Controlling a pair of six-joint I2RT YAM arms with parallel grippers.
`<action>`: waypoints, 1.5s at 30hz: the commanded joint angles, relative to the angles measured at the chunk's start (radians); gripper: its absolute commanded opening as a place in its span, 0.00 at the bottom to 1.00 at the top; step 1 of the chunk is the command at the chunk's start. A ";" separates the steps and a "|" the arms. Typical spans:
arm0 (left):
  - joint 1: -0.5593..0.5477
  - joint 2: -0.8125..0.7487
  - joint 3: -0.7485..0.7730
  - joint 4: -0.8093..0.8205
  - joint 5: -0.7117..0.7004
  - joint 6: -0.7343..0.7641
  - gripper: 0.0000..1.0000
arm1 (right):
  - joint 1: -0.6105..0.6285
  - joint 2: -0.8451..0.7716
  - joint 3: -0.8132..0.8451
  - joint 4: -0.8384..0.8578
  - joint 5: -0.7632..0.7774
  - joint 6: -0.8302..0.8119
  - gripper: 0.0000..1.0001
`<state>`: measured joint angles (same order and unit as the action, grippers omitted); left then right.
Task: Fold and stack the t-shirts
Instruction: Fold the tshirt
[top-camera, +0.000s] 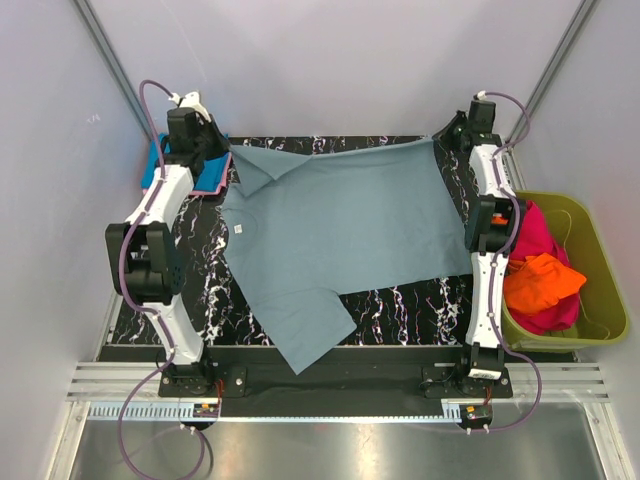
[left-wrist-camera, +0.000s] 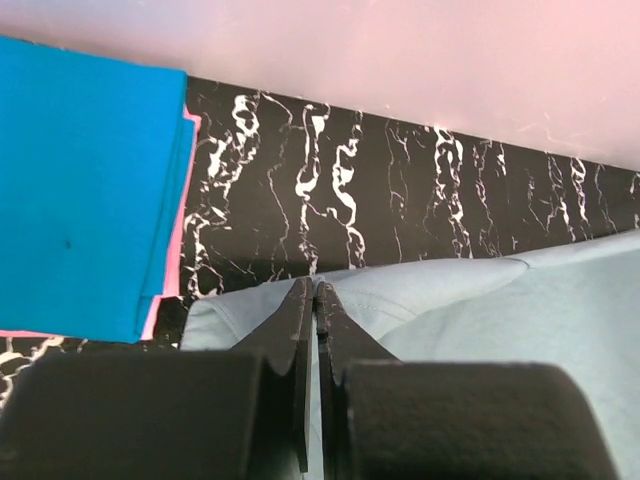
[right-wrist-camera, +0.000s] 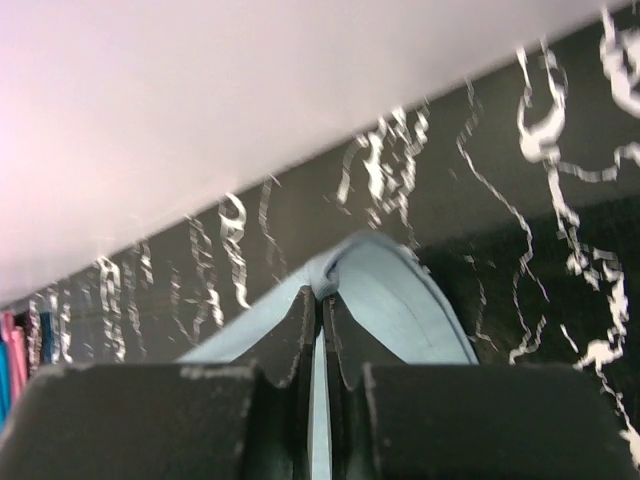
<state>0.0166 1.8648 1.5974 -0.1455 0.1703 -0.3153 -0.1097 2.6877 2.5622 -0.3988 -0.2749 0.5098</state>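
A dusty grey-blue t-shirt (top-camera: 340, 220) lies spread on the black marbled table, its white neck label (top-camera: 240, 230) toward the left and one sleeve hanging over the near edge. My left gripper (top-camera: 222, 150) is at the far left corner, shut on a fold of that shirt's cloth (left-wrist-camera: 440, 300), the tips (left-wrist-camera: 314, 285) pinched together. My right gripper (top-camera: 445, 140) is at the far right corner, shut on a bunched edge of the same shirt (right-wrist-camera: 400, 300), the tips (right-wrist-camera: 320, 295) closed on it. A folded bright blue t-shirt (top-camera: 155, 165) (left-wrist-camera: 80, 180) rests on a pink one (left-wrist-camera: 175, 250) at the far left.
An olive-green tub (top-camera: 600, 310) stands off the table's right side, holding a magenta t-shirt (top-camera: 540, 235) and an orange one (top-camera: 540, 280). The pale back wall (left-wrist-camera: 400, 50) rises just behind the table's far edge. Both arms stretch along the table's left and right sides.
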 joint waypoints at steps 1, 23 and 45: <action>0.005 -0.081 -0.057 0.069 0.043 -0.033 0.00 | -0.004 -0.095 -0.068 0.029 0.002 -0.020 0.07; 0.006 -0.316 -0.358 -0.042 0.138 -0.091 0.00 | -0.004 -0.431 -0.563 -0.023 0.043 -0.099 0.00; 0.000 -0.360 -0.456 -0.065 0.187 -0.108 0.00 | -0.033 -0.526 -0.763 -0.018 0.114 -0.129 0.00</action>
<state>0.0154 1.5654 1.1542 -0.2356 0.3298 -0.4194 -0.1295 2.2284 1.8076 -0.4385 -0.1921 0.4019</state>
